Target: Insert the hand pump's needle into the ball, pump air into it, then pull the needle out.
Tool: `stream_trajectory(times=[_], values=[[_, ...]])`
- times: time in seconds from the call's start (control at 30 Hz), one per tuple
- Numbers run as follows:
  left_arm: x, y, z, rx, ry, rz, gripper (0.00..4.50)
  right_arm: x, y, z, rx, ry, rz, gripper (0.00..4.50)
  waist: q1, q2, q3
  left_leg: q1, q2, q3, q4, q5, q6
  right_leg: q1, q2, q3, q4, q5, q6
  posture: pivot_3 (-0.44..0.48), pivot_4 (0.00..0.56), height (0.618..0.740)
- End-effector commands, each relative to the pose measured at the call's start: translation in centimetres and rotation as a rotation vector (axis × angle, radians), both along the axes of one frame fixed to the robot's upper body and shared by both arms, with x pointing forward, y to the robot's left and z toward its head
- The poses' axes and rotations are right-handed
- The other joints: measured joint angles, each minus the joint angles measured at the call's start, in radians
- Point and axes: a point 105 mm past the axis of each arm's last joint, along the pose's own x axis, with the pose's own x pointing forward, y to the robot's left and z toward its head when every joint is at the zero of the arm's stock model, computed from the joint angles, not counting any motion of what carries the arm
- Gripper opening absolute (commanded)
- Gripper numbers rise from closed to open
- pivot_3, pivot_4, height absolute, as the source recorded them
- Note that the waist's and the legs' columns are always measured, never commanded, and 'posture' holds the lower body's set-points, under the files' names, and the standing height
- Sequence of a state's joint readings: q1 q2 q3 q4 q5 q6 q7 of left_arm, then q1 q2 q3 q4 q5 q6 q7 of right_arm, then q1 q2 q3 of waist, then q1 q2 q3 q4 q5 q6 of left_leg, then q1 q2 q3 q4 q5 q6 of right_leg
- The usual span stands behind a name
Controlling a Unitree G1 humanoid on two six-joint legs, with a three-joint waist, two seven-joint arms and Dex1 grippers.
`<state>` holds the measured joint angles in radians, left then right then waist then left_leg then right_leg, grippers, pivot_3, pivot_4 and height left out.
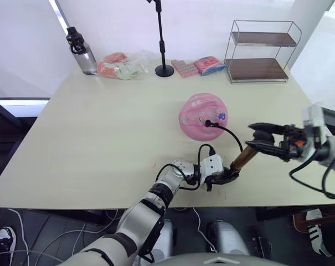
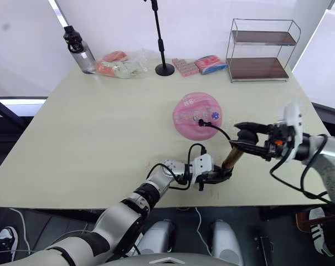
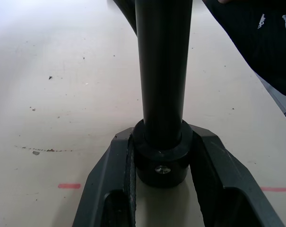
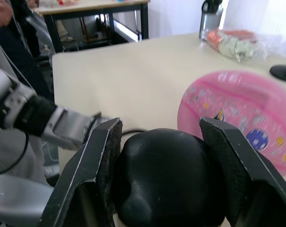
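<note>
My left gripper (image 1: 225, 177) clamps hand pump (image 1: 242, 158) base, lower centre. My right gripper (image 1: 258, 137) grasps its handle. Ball (image 1: 203, 115) mid-table; hose plugged into its valve.

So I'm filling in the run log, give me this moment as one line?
left fingers: shut on pump base | right fingers: shut on pump handle | needle: in ball | hose: attached

Bright, even daylight; soft faint shadows; slight edge distortion; blurred close foreground in wrist views.
</note>
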<state>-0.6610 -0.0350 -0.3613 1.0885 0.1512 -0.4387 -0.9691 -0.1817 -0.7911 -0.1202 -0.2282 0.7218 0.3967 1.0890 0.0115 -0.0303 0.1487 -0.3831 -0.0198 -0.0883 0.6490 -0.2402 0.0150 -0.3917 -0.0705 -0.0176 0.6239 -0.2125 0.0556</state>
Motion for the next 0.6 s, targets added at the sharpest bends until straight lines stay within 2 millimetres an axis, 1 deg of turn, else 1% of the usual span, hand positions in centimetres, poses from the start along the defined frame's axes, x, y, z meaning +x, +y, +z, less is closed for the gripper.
stream_trajectory(times=[0.03, 0.07, 0.13, 0.23, 0.33, 0.43, 0.47, 0.5, 0.53, 0.57, 0.6], values=[[-1.4, 1.6, -3.1, 0.111, 0.093, -0.004, 1.1, 0.3, -0.5, -6.9, -0.124, 0.153, -0.097, 2.12, 0.0, -0.001, -0.001, 0.0, 0.0, 0.0, 0.0, 0.0, 0.0, 0.0, 0.0, 0.0, 0.0, 0.001, 0.001, 0.0, 0.15, 0.74], [-1.3, 1.7, -3.1, 0.112, 0.093, -0.001, 1.1, 0.3, -0.2, -7.6, -0.123, 0.156, -0.1, 2.12, 0.0, -0.002, -0.002, 0.0, 0.0, 0.0, 0.0, 0.0, 0.0, 0.0, 0.0, 0.0, 0.0, 0.001, 0.001, 0.0, 0.15, 0.74], [-1.3, 1.7, -3.1, 0.113, 0.093, 0.002, 1.1, 0.2, 0.2, -7.6, -0.102, 0.144, -0.096, 2.12, 0.0, -0.001, -0.002, 0.0, -0.001, 0.0, 0.0, 0.0, 0.0, 0.0, 0.0, 0.001, 0.0, 0.001, 0.001, 0.0, 0.15, 0.74], [-1.3, 1.9, -3.2, 0.114, 0.094, 0.004, 1.1, 0.4, 0.3, -5.7, -0.056, 0.096, -0.086, 2.12, -0.001, -0.001, -0.002, 0.001, 0.0, 0.0, 0.0, 0.0, 0.0, 0.0, 0.0, 0.002, 0.0, 0.0, 0.001, 0.0, 0.15, 0.74], [-1.3, 2.1, -3.2, 0.116, 0.096, 0.006, 1.1, 0.7, 0.0, -2.0, -0.041, 0.003, -0.058, 2.12, -0.001, 0.001, -0.001, 0.001, 0.0, 0.0, 0.0, 0.0, 0.0, 0.0, 0.0, 0.001, 0.0, 0.0, 0.0, 0.0, 0.15, 0.74], [-1.3, 2.2, -3.3, 0.119, 0.096, 0.006, 1.1, 0.8, -0.2, 1.1, -0.055, -0.068, -0.036, 2.12, 0.0, 0.004, 0.002, 0.0, 0.0, 0.001, 0.0, 0.0, 0.0, -0.001, 0.0, 0.002, 0.0, 0.0, 0.0, 0.0, 0.15, 0.74], [-1.3, 2.3, -3.3, 0.119, 0.097, 0.006, 1.1, 0.9, -0.4, 3.6, -0.032, -0.11, -0.029, 2.12, 0.0, 0.004, 0.002, -0.001, -0.001, 0.001, 0.0, 0.0, 0.0, -0.002, 0.0, 0.002, 0.0, 0.0, 0.0, 0.0, 0.15, 0.74], [-1.3, 2.3, -3.3, 0.12, 0.097, 0.005, 1.1, 0.7, -0.5, 5.5, -0.015, -0.14, -0.017, 2.12, -0.001, 0.007, 0.005, -0.001, -0.001, 0.001, 0.0, 0.0, 0.0, -0.003, 0.0, 0.002, 0.0, 0.0, 0.001, 0.0, 0.15, 0.74], [-1.3, 2.3, -3.3, 0.121, 0.097, 0.004, 1.1, 0.5, -0.6, 7.0, -0.003, -0.159, -0.006, 2.12, 0.0, 0.013, 0.009, -0.002, -0.001, 0.001, 0.0, 0.0, 0.0, -0.004, 0.0, 0.003, 0.0, 0.001, 0.002, 0.0, 0.15, 0.74], [-1.3, 2.4, -3.3, 0.122, 0.097, 0.004, 1.1, 0.2, -0.6, 8.1, 0.003, -0.169, 0.004, 2.12, 0.001, 0.013, 0.009, -0.006, -0.002, 0.002, 0.0, 0.0, 0.0, -0.007, -0.001, 0.004, 0.0, 0.002, 0.004, 0.0, 0.15, 0.74], [-1.3, 2.4, -3.3, 0.122, 0.098, 0.004, 1.1, 0.0, -0.6, 8.7, 0.008, -0.17, 0.012, 2.12, 0.001, 0.012, 0.01, -0.007, -0.003, 0.001, 0.0, 0.0, 0.0, -0.008, -0.001, 0.004, 0.0, 0.002, 0.004, 0.0, 0.15, 0.74]])
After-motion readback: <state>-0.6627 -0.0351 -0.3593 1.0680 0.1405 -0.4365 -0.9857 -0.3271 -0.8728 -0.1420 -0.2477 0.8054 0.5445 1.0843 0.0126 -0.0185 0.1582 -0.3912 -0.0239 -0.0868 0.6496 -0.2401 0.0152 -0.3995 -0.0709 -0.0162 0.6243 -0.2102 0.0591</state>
